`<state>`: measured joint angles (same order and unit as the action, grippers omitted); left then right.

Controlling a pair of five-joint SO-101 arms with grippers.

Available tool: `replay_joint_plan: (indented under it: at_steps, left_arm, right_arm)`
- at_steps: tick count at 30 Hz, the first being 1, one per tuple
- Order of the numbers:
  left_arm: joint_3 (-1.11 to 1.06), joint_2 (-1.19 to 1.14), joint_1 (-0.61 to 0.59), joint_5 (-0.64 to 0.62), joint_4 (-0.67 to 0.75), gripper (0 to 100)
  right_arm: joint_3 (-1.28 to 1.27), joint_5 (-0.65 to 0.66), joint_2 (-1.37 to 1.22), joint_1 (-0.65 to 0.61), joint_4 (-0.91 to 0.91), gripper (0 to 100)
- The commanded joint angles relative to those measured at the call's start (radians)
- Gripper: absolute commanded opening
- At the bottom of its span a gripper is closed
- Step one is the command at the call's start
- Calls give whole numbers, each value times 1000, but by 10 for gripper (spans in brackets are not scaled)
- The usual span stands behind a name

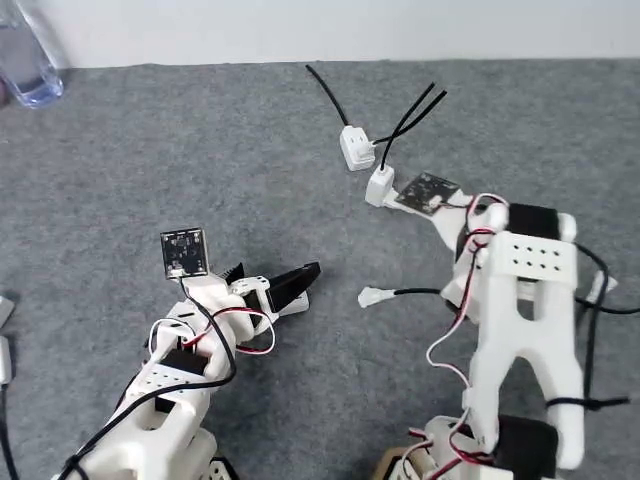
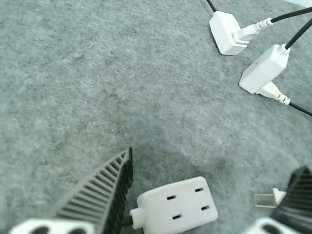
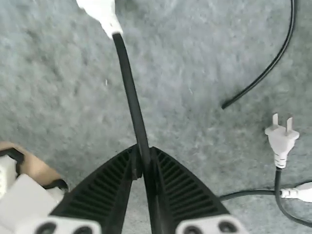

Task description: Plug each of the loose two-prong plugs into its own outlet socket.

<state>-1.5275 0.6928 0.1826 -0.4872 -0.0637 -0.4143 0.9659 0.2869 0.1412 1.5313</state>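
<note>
My left gripper [image 2: 214, 165] is open low over the carpet. A white two-socket outlet block [image 2: 173, 204] lies between its ribbed fingers [image 2: 109, 187]. The prongs of a loose white plug [image 2: 265, 199] lie beside the far finger. In the high view this loose plug [image 1: 375, 296] rests right of the left gripper [image 1: 268, 285], its black cable running to the right. My right gripper [image 3: 145, 156] is shut on a black cable [image 3: 127, 83] that leads to a white plug body [image 3: 100, 9]. Another loose two-prong plug [image 3: 280, 139] lies beside it.
Two white outlet blocks [image 1: 355, 148] [image 1: 380, 185] with black cables attached lie at the back centre. The right arm [image 1: 520, 270] stands over the right side. A clear bottle [image 1: 25, 60] stands at the far left corner. Grey carpet covers the table.
</note>
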Motion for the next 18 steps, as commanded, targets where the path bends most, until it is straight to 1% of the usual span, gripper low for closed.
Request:
replay_joint_plan:
  at_steps: [1,4,6,9,12,14,16,18]
  left_arm:
    - [8,9,-3,6,15,459]
    - [8,9,-3,6,15,459]
    - [8,9,-5,6,15,459]
    - [10,9,-5,6,15,459]
    - [12,9,-5,6,17,459]
    - [12,9,-5,6,17,459]
    - [13,9,-18,6,17,459]
    - [22,9,-48,6,40,459]
  right_arm:
    - [-17,60,27,42,-12,111]
    - [-81,110,27,71,-64,247]
    - [-109,138,27,87,-87,309]
    - [-100,167,39,91,-90,318]
    - [-3,173,39,73,-56,318]
    - [69,173,30,41,1,318]
    - [97,175,25,-36,45,318]
    - [74,172,25,-134,41,318]
